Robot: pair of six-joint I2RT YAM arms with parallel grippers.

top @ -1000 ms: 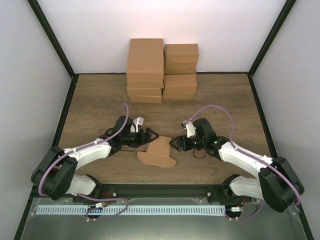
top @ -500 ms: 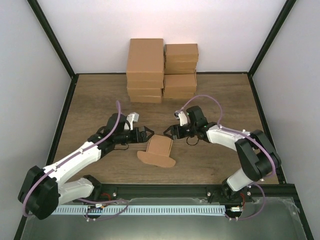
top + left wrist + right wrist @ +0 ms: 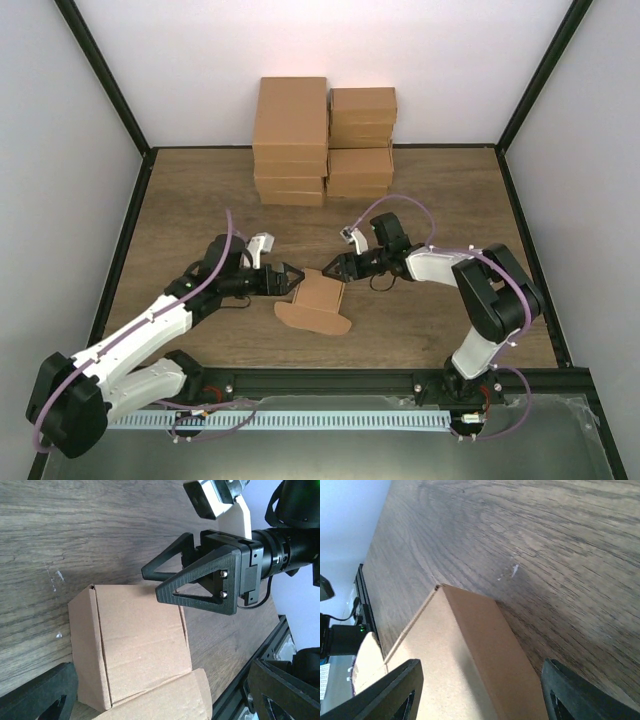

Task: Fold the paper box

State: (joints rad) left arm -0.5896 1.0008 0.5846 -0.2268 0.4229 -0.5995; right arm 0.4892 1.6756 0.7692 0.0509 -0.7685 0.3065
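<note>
Left wrist — right claw (image 3: 151,583) spread, beside paper box (image 3: 140,640)

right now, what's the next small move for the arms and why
Probably lower the right gripper onto the paper box to pin its far edge: it and the left gripper hover open there, holding nothing, and the rounded lid flap sticks out above the table, not yet folded over.

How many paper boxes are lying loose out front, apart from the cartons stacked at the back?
1. The paper box lies at front centre, between the left gripper and the right gripper. Nothing else loose shows; the stacked cartons could hide more behind them.
</note>
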